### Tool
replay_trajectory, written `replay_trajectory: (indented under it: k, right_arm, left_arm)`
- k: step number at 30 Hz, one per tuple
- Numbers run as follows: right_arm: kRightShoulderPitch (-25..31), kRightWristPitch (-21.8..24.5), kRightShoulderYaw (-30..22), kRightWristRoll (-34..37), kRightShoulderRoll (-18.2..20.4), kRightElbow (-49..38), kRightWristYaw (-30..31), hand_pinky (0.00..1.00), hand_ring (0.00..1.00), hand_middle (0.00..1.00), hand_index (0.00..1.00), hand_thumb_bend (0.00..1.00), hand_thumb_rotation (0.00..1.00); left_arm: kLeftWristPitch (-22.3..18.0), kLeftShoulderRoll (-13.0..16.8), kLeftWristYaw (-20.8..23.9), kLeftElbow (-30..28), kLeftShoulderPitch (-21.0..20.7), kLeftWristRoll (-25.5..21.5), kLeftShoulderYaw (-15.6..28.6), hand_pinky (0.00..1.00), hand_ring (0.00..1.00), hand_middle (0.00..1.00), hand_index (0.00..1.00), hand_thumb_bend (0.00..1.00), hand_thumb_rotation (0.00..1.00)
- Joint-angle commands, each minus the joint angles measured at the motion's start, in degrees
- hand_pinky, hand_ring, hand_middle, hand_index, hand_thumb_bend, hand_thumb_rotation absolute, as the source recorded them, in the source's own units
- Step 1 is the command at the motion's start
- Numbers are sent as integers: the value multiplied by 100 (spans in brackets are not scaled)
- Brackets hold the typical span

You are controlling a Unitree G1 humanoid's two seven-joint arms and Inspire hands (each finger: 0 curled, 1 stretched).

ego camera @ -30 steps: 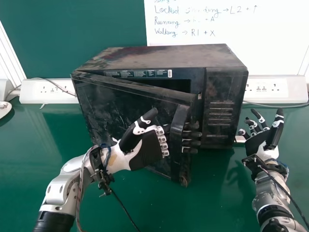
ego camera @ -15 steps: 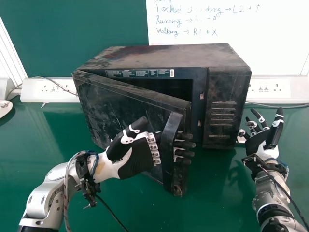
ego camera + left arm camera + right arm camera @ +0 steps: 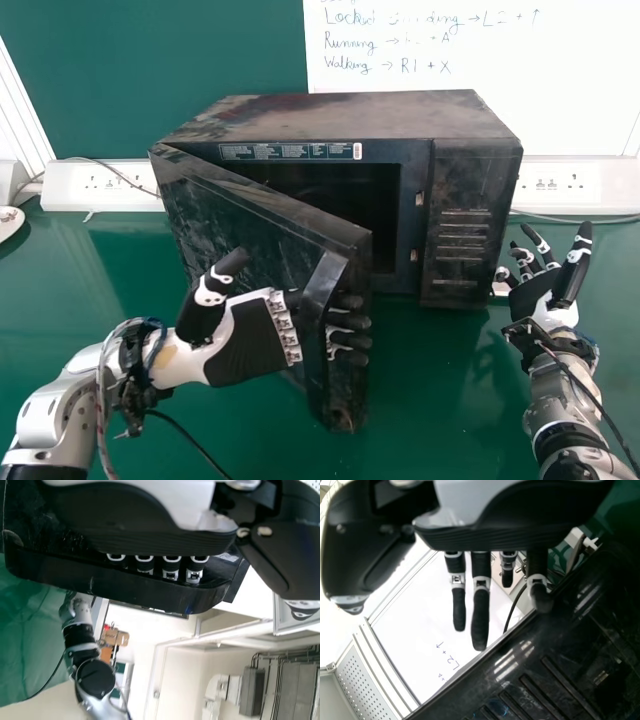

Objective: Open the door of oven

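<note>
The black oven [image 3: 460,220] has its door [image 3: 215,215] swung partway out, hinged at the left, with the dark interior showing behind it. My left hand [image 3: 245,340] is at the door's free edge, its fingers passed between the handle [image 3: 322,290] and the door panel and hooked round the handle, the thumb raised. In the left wrist view the handle [image 3: 115,587] crosses over the fingers of my left hand [image 3: 145,562], hiding their tips. My right hand [image 3: 540,290] stands idle to the right of the oven, fingers spread and relaxed.
The oven stands on a green table [image 3: 430,400], near the back wall. White socket strips [image 3: 100,187] run behind it on both sides, with cables. A whiteboard [image 3: 480,90] with writing is at the back.
My left hand has moved left and toward the robot with the handle, and the door has swung farther out, widening the gap. The right hand has stayed nearly still.
</note>
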Motion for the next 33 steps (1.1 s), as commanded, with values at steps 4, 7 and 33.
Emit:
replay_trajectory:
  k: [4, 7, 33]
  right_arm:
    - [-132, 21, 34, -41, 26, 36, 12, 86, 95, 100, 99, 100, 75]
    - [-138, 29, 25, -43, 20, 51, -15, 85, 94, 100, 98, 100, 74]
    - [-159, 27, 17, -85, -36, 67, -38, 84, 93, 100, 98, 100, 75]
  left_arm:
    - [-724, 110, -1057, 686, -400, -449, -18, 26, 32, 42, 71, 89, 73]
    - [-1312, 632, -1068, 919, -468, -647, -484, 23, 30, 43, 72, 94, 82]
    - [-2749, 2287, -1068, 1382, -153, -2330, -1693, 20, 29, 45, 73, 96, 77]
